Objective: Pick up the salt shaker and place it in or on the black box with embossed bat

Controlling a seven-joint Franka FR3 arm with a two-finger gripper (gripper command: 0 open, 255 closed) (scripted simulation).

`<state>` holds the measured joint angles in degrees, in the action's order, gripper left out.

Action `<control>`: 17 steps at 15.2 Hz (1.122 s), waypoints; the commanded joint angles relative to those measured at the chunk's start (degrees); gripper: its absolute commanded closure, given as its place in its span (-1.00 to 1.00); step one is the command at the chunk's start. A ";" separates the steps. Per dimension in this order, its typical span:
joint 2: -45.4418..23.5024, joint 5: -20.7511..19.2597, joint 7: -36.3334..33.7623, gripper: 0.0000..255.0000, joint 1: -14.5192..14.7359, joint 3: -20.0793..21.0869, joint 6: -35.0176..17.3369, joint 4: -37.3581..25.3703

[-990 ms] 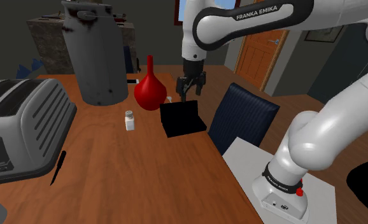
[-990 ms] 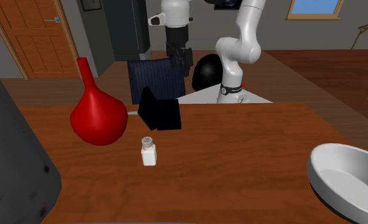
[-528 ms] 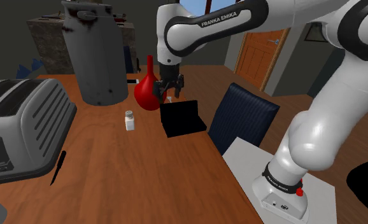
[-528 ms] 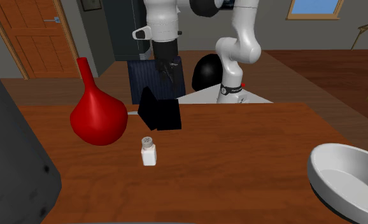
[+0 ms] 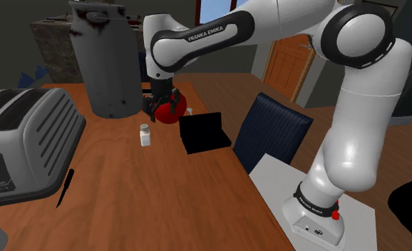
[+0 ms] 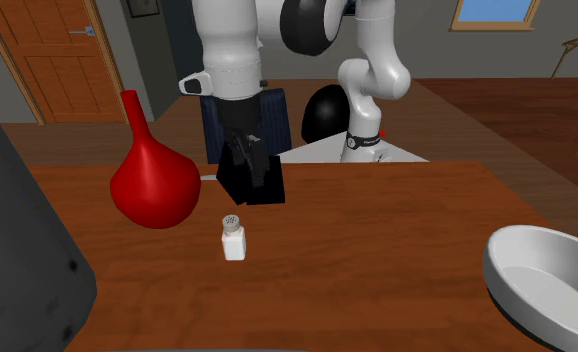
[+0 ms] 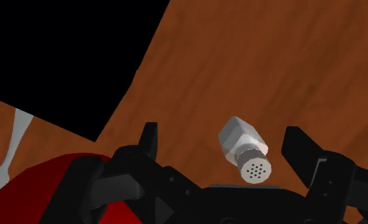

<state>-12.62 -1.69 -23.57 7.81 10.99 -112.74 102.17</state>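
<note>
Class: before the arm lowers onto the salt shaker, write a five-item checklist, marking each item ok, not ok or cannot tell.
1. Fingers open: ok, they stand apart.
2. Salt shaker upright on the table: ok.
3. Shaker lined up between the fingers in the wrist view: ok, untouched.
4. Clearance from the red vase: cannot tell; it is close beside one finger.
5. Black box apart from the shaker: ok.

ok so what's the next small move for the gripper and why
Probably lower the open gripper straight down. The wrist view shows the white salt shaker between the spread fingers but untouched, and in the shoulder view the gripper hangs above it over the wooden table.
</note>
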 commanded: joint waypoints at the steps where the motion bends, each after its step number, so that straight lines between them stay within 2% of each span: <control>1: -4.75 -0.95 -0.98 -1.00 0.80 0.15 0.93 -5.90; 5: -14.35 -2.74 -2.74 -1.00 2.95 0.18 3.07 -18.06; 6: -15.03 -2.84 -2.83 -1.00 3.13 0.15 3.28 -18.98; 13: -16.48 -3.18 -3.06 -1.00 3.15 -0.05 -1.83 -15.29; 17: -16.48 -3.18 -3.06 -1.00 3.15 -0.05 -1.83 -15.29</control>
<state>-29.09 -4.86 -26.63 10.95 10.93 -114.52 86.86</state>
